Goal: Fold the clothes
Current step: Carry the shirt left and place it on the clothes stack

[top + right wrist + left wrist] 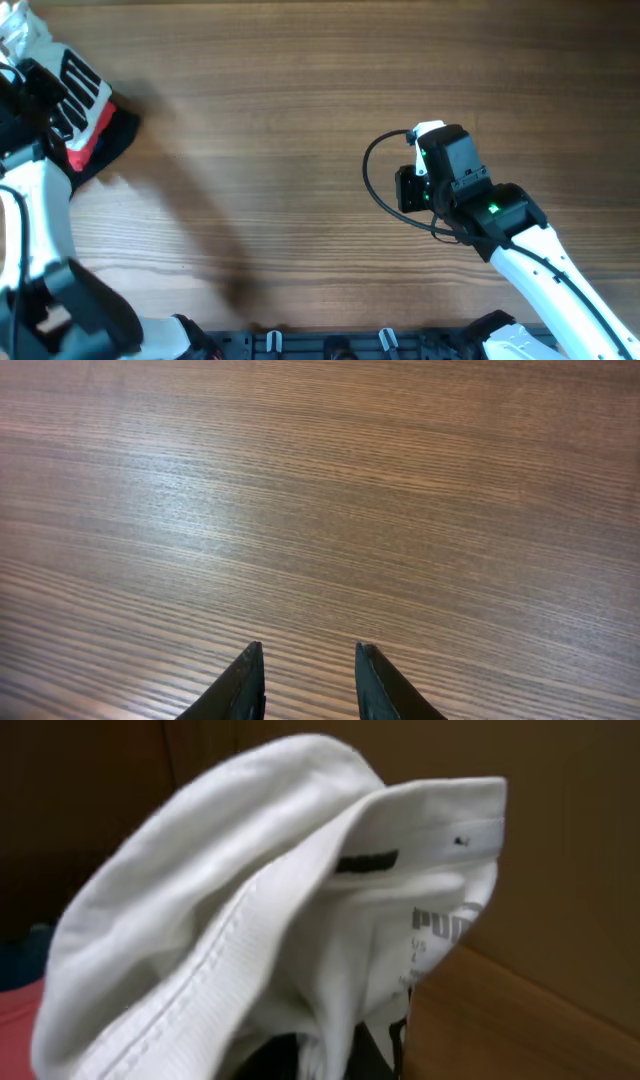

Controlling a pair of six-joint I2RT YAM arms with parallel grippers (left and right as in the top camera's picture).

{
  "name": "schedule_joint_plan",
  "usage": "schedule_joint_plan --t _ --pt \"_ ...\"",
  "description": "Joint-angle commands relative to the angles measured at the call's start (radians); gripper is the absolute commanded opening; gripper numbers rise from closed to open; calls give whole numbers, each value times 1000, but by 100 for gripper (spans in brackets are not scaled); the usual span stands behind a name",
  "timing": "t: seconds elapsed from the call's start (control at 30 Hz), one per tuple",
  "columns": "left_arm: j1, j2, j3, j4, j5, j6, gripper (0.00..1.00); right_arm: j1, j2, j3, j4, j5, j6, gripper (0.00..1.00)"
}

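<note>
The shirt (72, 82) is bunched at the far left corner of the table (300, 80), its black block stripes facing up. It lies partly over a red garment (88, 150) and a dark navy one (120, 135). The overhead view gives this layout, and shows the white left arm (45, 200) reaching along the left edge into the pile, but none of the cloth's fine detail.

The left wrist view supplies the detail. White folds fill it, with a stitched hem, a small black label patch (365, 861) and grey printed lettering (446, 918) under the collar. Red cloth sits at its lower left. The left gripper's fingers clamp the shirt.

The right gripper (305, 682) is over bare wood toward the right side, well apart from the clothes. Only its wrist view shows the two dark fingertips (248, 678), which are slightly apart with nothing between them.
</note>
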Motion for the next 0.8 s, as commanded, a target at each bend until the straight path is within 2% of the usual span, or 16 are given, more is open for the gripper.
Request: schedule_joint_plan --t 0.0,0.17,0.27,0.3,0.33,0.37,0.5,0.63,0.77 --pt "58 77 21 79 11 8 4 -2 -14 15 -10 21 15 30" --pt "145 142 21 130 11 8 6 -2 -14 15 -10 21 31 30" --pt "190 167 21 140 16 8 15 -2 -14 15 -10 21 44 30" --pt "209 175 21 137 16 8 33 -2 -14 15 -10 21 55 30" --pt "221 183 21 136 19 8 72 -2 -14 15 -9 21 56 30" --pt "233 187 21 137 35 7 100 -2 -14 15 -10 21 56 30" --pt "289 183 49 129 114 -98 100 -2 -14 15 -24 21 56 30" --pt "301 156 124 69 238 -121 100 -2 -14 15 -28 21 56 31" --pt "262 97 183 6 455 -121 100 -2 -14 15 -28 21 56 31"
